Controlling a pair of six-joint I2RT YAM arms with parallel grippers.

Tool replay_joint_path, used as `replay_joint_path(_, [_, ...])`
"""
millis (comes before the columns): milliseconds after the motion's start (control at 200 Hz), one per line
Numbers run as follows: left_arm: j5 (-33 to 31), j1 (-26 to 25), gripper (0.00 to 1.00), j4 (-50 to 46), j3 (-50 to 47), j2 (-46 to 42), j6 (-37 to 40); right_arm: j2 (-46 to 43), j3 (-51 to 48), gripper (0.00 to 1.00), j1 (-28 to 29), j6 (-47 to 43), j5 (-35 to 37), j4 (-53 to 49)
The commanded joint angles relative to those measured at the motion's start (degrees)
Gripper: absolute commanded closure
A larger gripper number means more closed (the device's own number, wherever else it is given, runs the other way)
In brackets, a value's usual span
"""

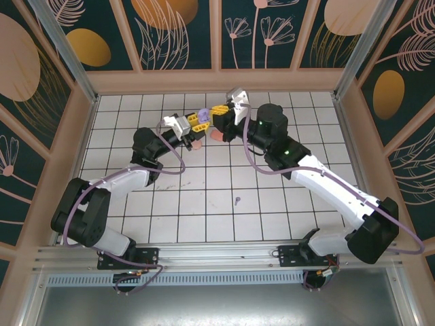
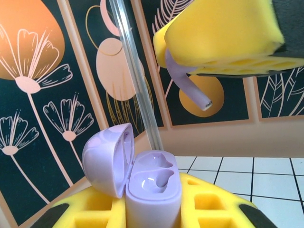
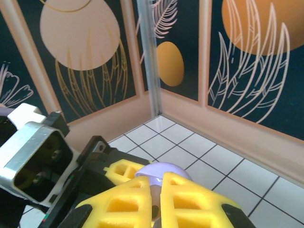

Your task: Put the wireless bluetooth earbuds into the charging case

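Observation:
My left gripper [image 1: 195, 123] is shut on a lilac charging case [image 2: 153, 190], held upright above the far middle of the table. Its lid [image 2: 105, 159] stands open to the left, and both sockets look empty. My right gripper [image 1: 219, 113] is shut on a purple earbud [image 2: 187, 84]. The earbud's stem points down from the yellow foam fingers [image 2: 223, 35], a little above and to the right of the case. In the right wrist view the earbud [image 3: 156, 203] sits between the closed fingers, with the case's rounded lid [image 3: 163, 172] just beyond. A second purple earbud [image 1: 237, 200] lies loose on the tiles.
Two small salmon-pink things [image 1: 196, 144] [image 1: 217, 134] lie on the tiled table [image 1: 204, 204] below the grippers. Tall walls ring the table, and a metal post [image 2: 135, 71] stands at the far corner.

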Motion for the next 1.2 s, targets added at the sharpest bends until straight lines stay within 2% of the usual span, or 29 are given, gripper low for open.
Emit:
replay_joint_path(0, [2.03,-0.43,1.00,-0.45,1.89,0.44,-1.36,-1.92,-1.48,0.91,-0.25,-0.09,-4.20,5.41])
replay_joint_path(355, [2.83,-0.54,1.00,-1.71,3.51,0.54,-3.23,-0.42,-2.30,0.93,-0.17,2.00,-6.12,7.87])
replay_joint_path(1196, [5.27,-1.32,1.00,-1.45,4.12,-0.78,-4.92,1.97,-2.31,0.96,-1.44,2.69,-3.57,9.36])
